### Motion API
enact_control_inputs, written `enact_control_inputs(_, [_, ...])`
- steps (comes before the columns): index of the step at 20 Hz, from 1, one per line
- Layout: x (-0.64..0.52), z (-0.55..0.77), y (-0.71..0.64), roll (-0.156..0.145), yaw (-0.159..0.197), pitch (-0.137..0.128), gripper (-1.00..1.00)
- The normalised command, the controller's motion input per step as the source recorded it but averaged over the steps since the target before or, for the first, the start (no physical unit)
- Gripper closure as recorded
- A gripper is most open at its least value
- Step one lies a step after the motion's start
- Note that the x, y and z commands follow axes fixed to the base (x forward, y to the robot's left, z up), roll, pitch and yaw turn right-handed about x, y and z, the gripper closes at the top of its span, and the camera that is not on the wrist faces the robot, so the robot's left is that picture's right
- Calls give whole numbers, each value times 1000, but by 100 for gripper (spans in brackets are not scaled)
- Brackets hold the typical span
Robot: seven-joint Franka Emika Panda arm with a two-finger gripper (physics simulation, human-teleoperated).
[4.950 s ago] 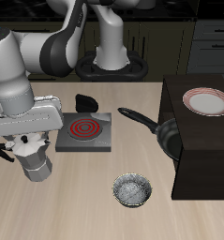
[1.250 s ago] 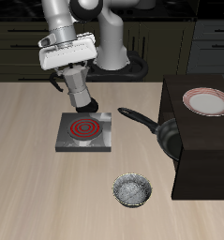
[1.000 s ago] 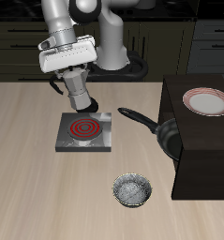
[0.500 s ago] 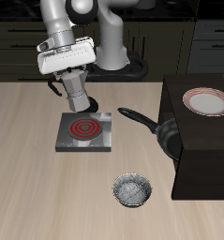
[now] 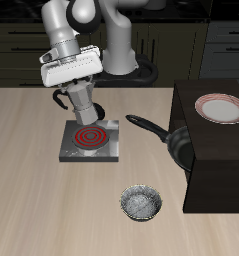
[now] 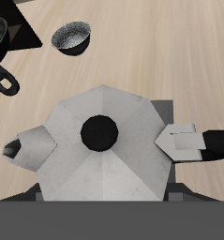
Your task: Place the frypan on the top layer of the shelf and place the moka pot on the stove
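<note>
The gripper [image 5: 79,90] holds the moka pot [image 5: 83,106] above the stove [image 5: 91,141], seemingly not touching; the frypan [image 5: 174,143] sits partly inside the shelf [image 5: 216,160].

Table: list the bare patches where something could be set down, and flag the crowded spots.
Bare wood lies between the stove and the table's front edge, around the small silvery bowl. The shelf top is bare nearer the front, ahead of the pink-rimmed plate. Crowded: the frypan sits partly inside the shelf, and the gripper holds the moka pot over the stove.
</note>
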Motion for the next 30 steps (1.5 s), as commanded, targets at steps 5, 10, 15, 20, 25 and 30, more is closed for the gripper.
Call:
enact_control_inputs(5, [13, -69, 26, 3, 12, -11, 100])
enact_control_inputs(10, [57, -146, -3, 4, 27, 5, 100])
enact_control_inputs(15, [35, -115, -9, -7, -2, 19, 100])
enact_control_inputs(20, [32, -82, -14, 0, -12, 32, 100])
enact_control_inputs(25, [82, -102, 24, 13, 6, 19, 100])
enact_control_inputs(30, [-14, -119, 83, 17, 7, 22, 100])
